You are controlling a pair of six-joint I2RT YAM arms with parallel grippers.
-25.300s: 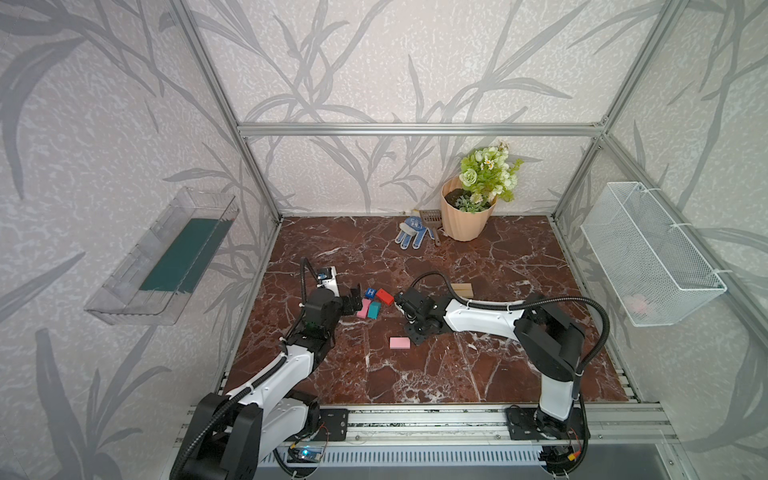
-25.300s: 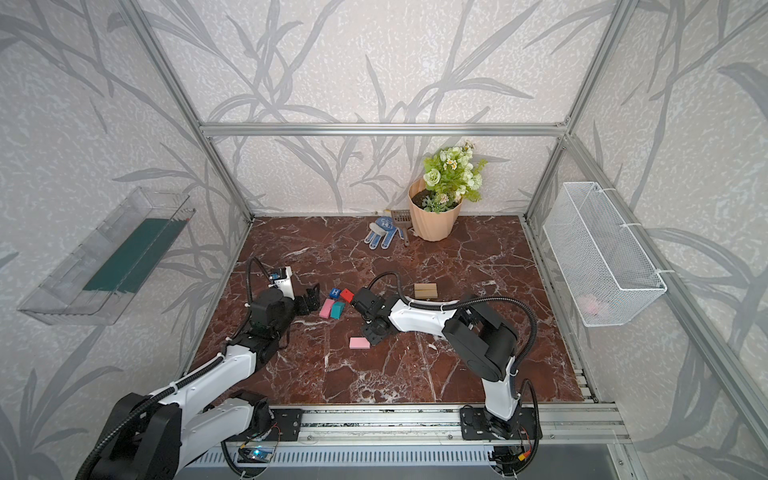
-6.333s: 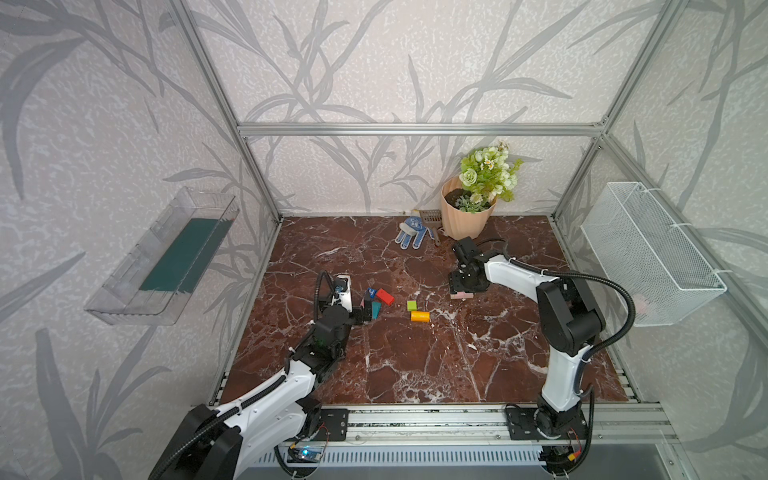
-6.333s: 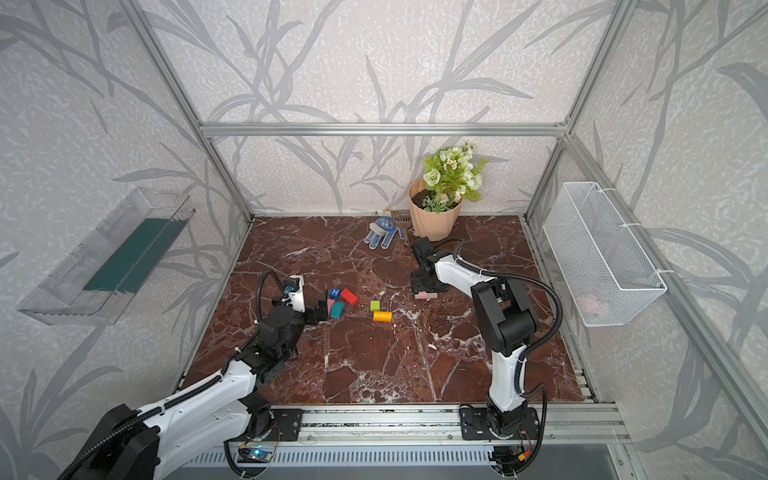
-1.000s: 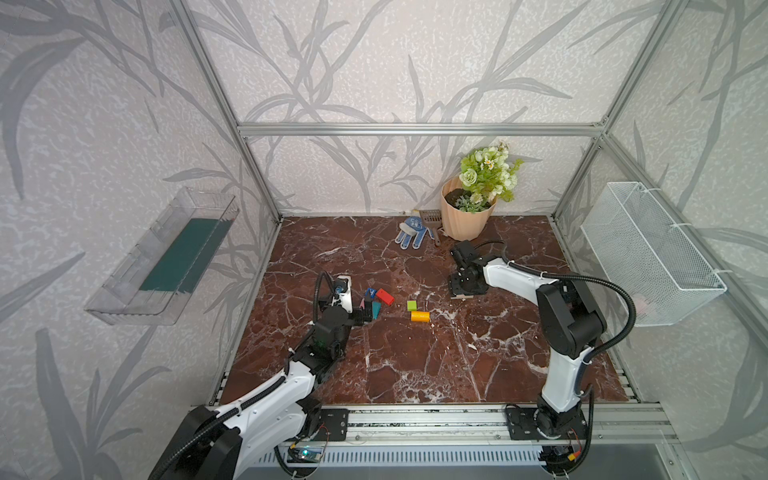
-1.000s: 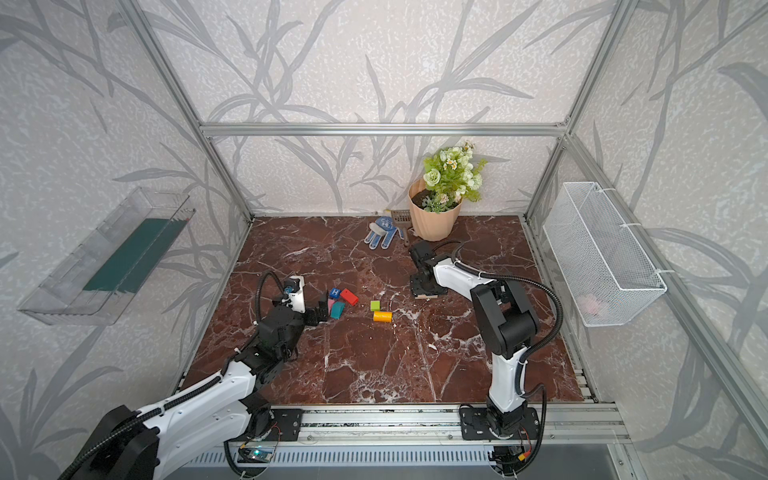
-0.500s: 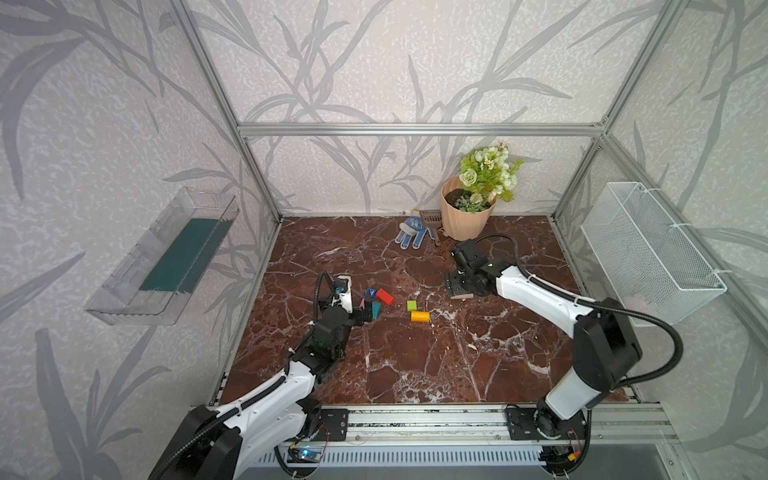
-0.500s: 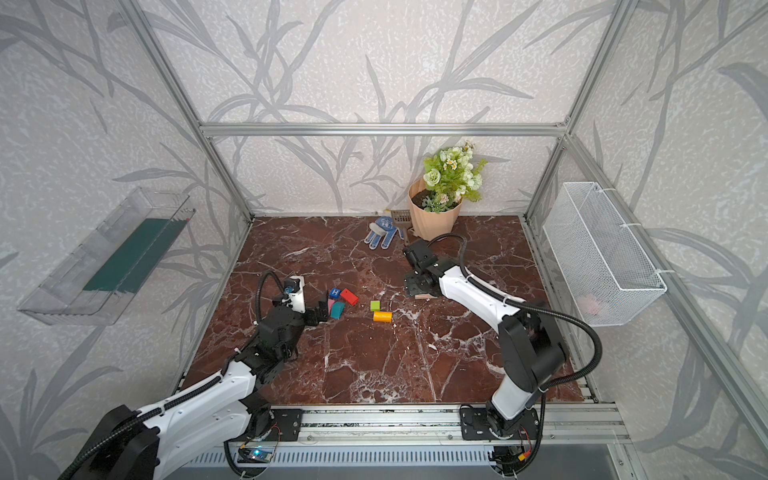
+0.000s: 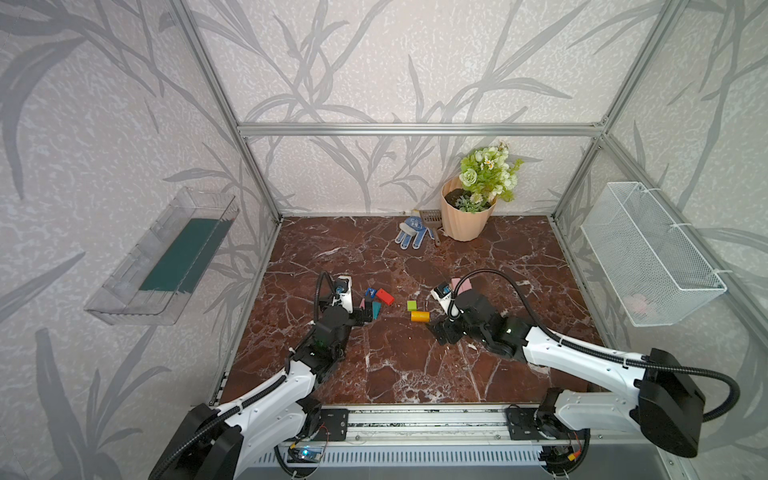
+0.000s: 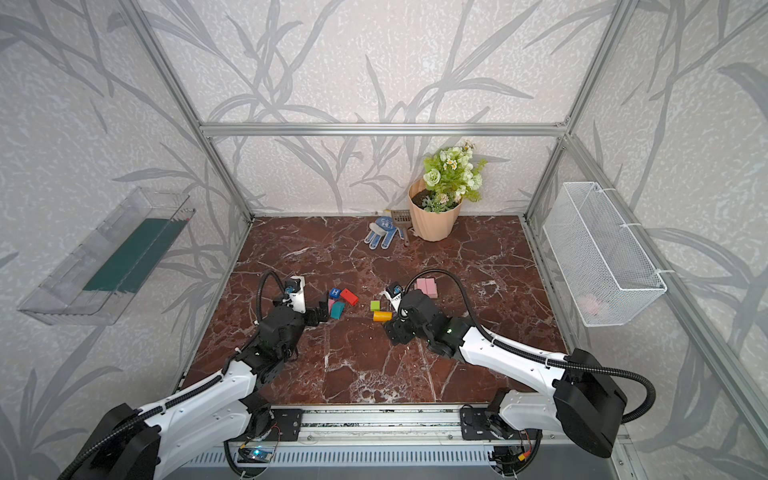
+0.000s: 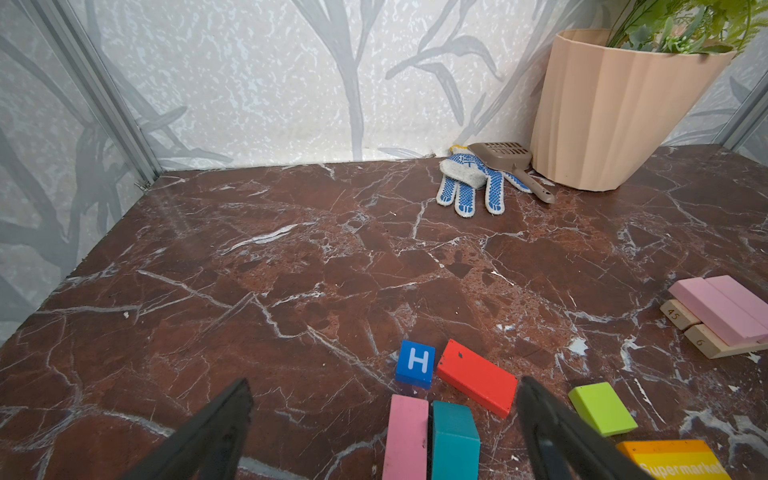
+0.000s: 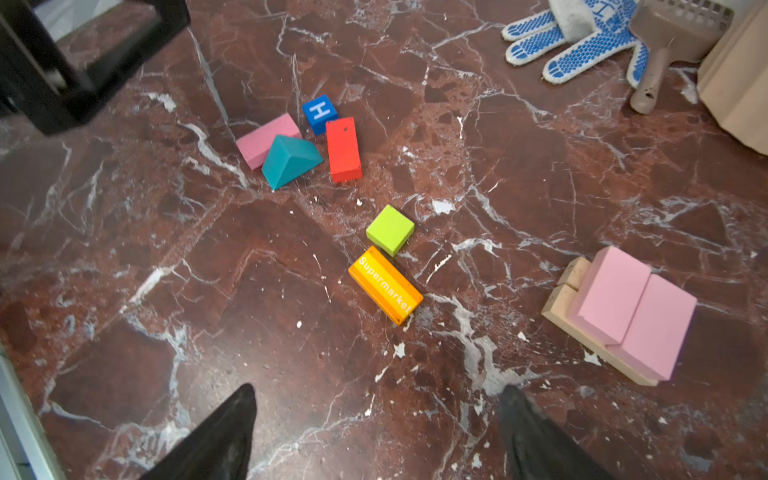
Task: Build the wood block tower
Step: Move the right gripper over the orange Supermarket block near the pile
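Fingers [image 11: 224,424] of left gripper [image 11: 384,386] spread, empty. Pink block [image 11: 405,436] and teal wedge [image 11: 455,440] lie between them, long axes pointing away.

Orange block [image 12: 384,284] lies ahead of right gripper [image 12: 376,391], which is wide open and empty. Its long axis is diagonal to the jaws; right arm nearer.

Tower [image 12: 631,311], two pink on two tan, sits further right. In top views its tan layer is hard to make out.

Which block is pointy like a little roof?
The teal block, lying beside a pink block near the red block. It has sloping sides meeting in a ridge; all the others are flat-topped.
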